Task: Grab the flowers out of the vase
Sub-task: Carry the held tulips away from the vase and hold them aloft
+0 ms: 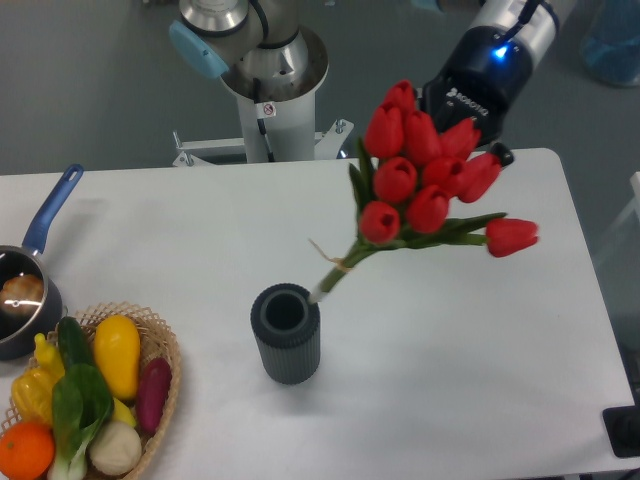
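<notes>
Desk: white rectangular desk (480, 400) carries every item; a dropped bunch would land on it or roll toward the near edge.
Arm: black-and-silver UR5e wrist with a blue light ring (487, 62) stands at the far right, behind the flower heads.
Flowers: bunch of red tulip buds with green stems and leaves (425, 180) is tilted, heads up and to the right, stem ends just beside the vase mouth and apparently clear of it.
Vase: short dark grey ribbed cylindrical vase (285, 335) stands upright at desk centre, mouth empty as far as visible.
Fingers: mostly behind the buds; they are closed on the bunch. A dark tip shows near (500, 155).
Risk, grip: the hold appears to sit high among the heads; the bunch may pivot or slip.
Risk, vase: low stem ends may snag the rim and tip the vase.
Risk, stray bud: one bud (512, 236) sticks out sideways and may catch.
</notes>
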Robot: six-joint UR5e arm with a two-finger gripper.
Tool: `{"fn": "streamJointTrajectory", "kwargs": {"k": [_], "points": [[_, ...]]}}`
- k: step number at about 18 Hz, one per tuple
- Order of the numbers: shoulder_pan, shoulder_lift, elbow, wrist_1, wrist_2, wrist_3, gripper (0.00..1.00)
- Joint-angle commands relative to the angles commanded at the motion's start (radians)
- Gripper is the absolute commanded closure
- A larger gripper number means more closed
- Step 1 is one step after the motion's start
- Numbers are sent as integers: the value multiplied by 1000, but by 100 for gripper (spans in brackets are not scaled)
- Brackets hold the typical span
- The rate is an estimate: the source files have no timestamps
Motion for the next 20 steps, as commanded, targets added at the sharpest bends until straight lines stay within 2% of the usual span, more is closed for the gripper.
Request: {"fn": "streamJointTrajectory", "kwargs": {"k": [3,7,11,15,17,20], "points": [[-3,2,-6,0,201,69,100],[-9,-9,-31,-24,457,79,100],[-17,-12,-31,-119,602,83,100],[-47,-34,-22,-147,755,103,100],[-86,-58,-2,-169,846,146,100],[-162,-90,9,-212,1039,233,100]]}}
